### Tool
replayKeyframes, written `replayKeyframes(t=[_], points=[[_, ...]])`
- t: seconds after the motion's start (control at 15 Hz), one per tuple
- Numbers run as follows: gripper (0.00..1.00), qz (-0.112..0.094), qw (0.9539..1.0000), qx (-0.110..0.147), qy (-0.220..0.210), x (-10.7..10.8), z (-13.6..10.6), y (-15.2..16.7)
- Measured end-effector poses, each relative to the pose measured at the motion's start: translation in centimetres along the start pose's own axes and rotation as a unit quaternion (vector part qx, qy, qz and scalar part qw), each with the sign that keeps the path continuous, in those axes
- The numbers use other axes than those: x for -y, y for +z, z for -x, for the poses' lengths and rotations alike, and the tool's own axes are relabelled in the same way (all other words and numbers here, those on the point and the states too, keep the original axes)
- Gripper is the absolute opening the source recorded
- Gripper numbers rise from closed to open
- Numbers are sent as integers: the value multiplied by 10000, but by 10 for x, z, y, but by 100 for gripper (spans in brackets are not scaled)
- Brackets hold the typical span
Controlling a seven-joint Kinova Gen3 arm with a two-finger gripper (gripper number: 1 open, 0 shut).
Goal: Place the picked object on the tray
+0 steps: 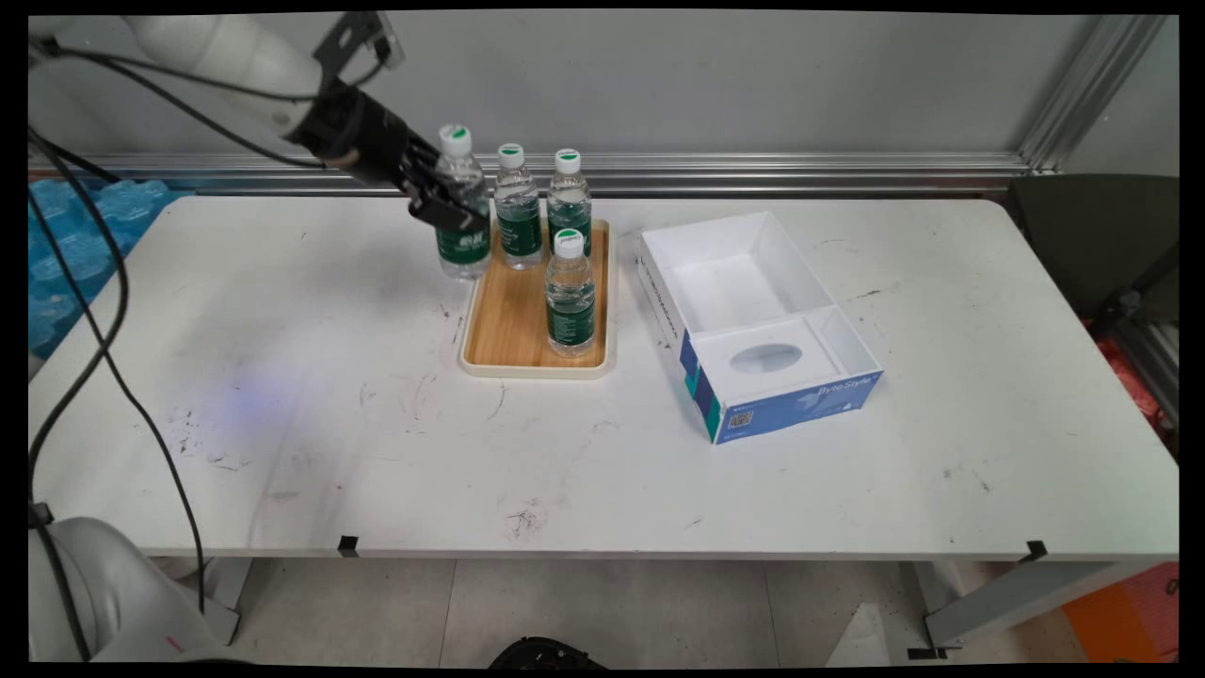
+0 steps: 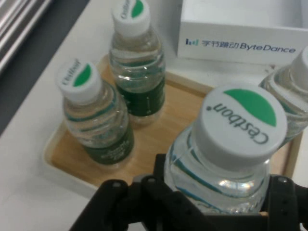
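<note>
My gripper [image 1: 444, 200] is shut on a clear water bottle [image 1: 462, 212] with a green label and a white, green-marked cap [image 2: 243, 122]. It holds the bottle upright by its upper body at the far left corner of a wooden tray [image 1: 508, 325]. Whether the bottle's base rests on anything is not clear. In the hand view the bottle [image 2: 219, 173] sits between my black fingers [image 2: 163, 171]. Three like bottles stand on the tray [image 2: 168, 113]: two at the back [image 1: 519, 207] [image 1: 569, 193] and one [image 1: 570, 297] toward the front right.
An open white and blue cardboard box [image 1: 753, 320] with an oval cut-out lies right of the tray; its side [image 2: 240, 45] reads ByteDance. A metal rail [image 1: 753, 169] runs along the wall behind the table. Black cables [image 1: 104, 311] hang at the left.
</note>
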State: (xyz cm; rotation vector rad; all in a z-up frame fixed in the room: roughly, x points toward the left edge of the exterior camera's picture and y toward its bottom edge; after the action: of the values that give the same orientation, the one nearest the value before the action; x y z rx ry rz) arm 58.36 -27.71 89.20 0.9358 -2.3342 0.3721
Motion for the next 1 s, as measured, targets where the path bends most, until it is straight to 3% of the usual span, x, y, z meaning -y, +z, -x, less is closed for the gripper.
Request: replayKeyframes(t=[0.6,1.0], points=[[0,320,9991,-101,245,-3,23,64],[0,440,9982,-197,346,-3,34,86]])
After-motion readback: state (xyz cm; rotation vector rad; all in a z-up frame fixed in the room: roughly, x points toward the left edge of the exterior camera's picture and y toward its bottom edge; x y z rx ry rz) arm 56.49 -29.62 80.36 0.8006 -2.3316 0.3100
